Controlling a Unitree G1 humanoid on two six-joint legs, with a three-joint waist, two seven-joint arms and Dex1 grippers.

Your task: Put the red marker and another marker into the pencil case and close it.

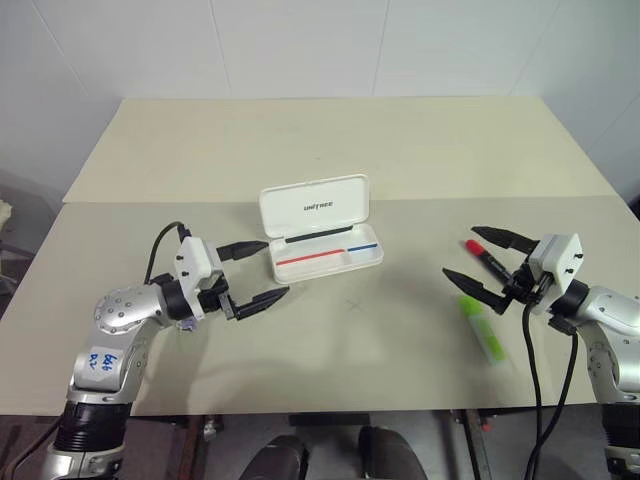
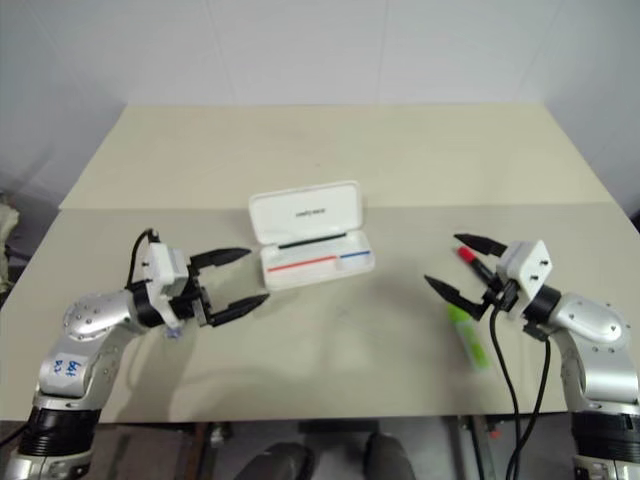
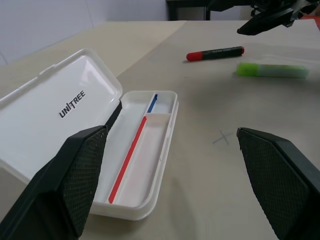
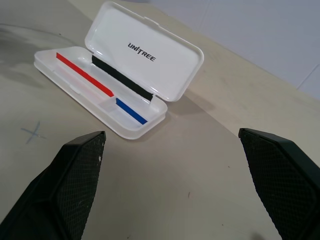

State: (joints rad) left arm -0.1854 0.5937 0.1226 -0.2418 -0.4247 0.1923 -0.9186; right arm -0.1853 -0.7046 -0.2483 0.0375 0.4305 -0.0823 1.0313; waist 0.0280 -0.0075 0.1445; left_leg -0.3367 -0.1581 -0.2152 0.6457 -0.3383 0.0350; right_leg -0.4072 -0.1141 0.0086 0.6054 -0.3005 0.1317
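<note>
The white pencil case (image 1: pixel 365 262) lies open at the table's middle, lid (image 1: pixel 313 205) raised, with a red, a blue and a black line in its tray and nothing else in it. The red marker (image 1: pixel 484 256) lies on the table to the right. The lime-green highlighter (image 1: pixel 482 328) lies just nearer than it. My right gripper (image 1: pixel 460 251) hovers open over that spot, pointing toward the case, with nothing between its fingers. My left gripper (image 1: pixel 276 268) stands open and empty just left of the case. The left wrist view shows the case (image 3: pixel 167 107), the red marker (image 3: pixel 215 52) and the highlighter (image 3: pixel 272 70).
A small pencilled cross (image 1: pixel 355 304) marks the table in front of the case. The beige table has a seam (image 1: pixel 150 200) across it behind the case, and its front edge (image 1: pixel 330 410) runs close to me. A black cable (image 1: pixel 530 380) hangs from my right wrist.
</note>
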